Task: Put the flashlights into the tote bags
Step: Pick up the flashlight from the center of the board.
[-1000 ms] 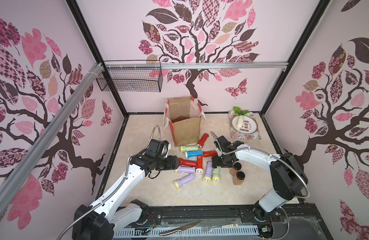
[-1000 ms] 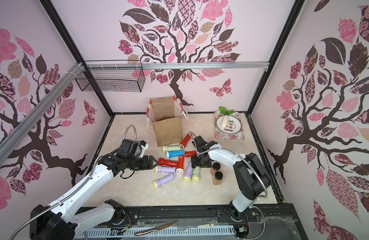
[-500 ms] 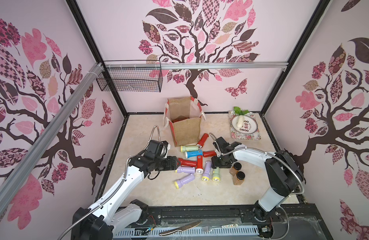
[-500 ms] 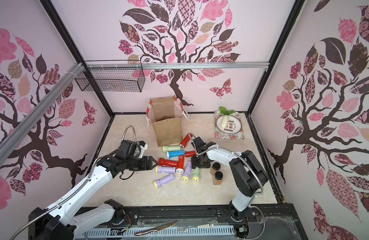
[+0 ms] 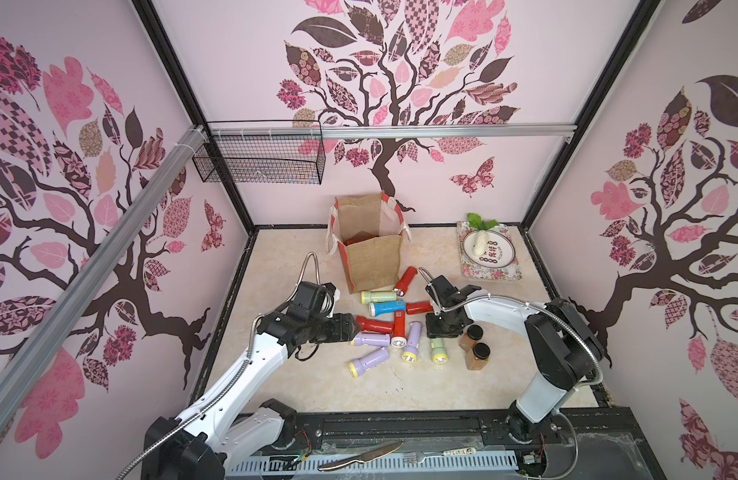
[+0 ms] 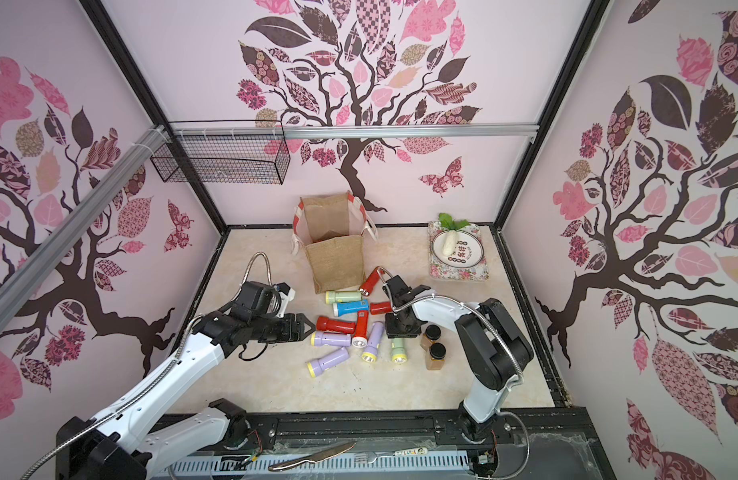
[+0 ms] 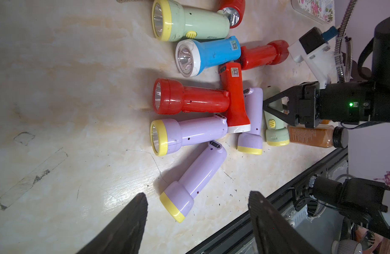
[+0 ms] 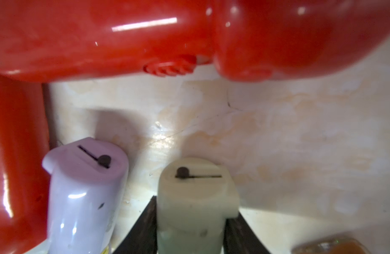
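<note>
The tan burlap tote bag stands open at the back middle. Several flashlights lie in a pile in front of it: red, blue, lilac and pale green. My right gripper points down at the pile's right side. It is shut on the body of a pale green flashlight that lies on the table. My left gripper hovers open at the pile's left edge, empty, next to the red and lilac flashlights.
Two amber jars with black lids stand just right of the held flashlight. A floral tray with a plate sits at the back right. A wire basket hangs on the back rail. A knife lies at the front rail.
My right gripper has closed its jaws on the pale green flashlight. The left arm has hardly moved and stays open.
</note>
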`<state>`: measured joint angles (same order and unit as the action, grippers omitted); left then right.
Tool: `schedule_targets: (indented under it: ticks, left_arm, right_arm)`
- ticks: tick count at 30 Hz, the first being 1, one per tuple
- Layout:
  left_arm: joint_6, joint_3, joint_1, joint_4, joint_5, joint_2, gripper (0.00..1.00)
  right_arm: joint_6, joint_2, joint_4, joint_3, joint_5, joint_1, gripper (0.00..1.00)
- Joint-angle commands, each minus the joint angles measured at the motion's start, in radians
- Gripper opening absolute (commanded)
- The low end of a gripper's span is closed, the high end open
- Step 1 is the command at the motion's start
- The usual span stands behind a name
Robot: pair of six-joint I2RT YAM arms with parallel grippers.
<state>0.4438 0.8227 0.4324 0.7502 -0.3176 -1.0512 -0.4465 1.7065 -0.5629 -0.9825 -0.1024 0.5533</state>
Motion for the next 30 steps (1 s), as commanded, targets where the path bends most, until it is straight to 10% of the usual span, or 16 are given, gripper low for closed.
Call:
schedule_targets:
  ticks: [1, 18, 30]
  left_arm:
    - [-0.014, -0.027, -0.004, -0.019, 0.009, 0.017, 0.76]
    - [-0.016, -0.014, -0.012, -0.022, 0.005, -0.003, 0.76]
    - [0.002, -0.007, -0.012, -0.075, -0.017, -0.055, 0.76]
  right_arm:
    - [0.003, 0.044, -0.004, 0.022, 0.004, -0.001, 0.37]
    - [0.048, -0.176, -0.018, -0.008, -0.003, -0.001, 0.00]
    - [0.133, -0.377, 0.063, -0.130, -0.019, 0.001, 0.00]
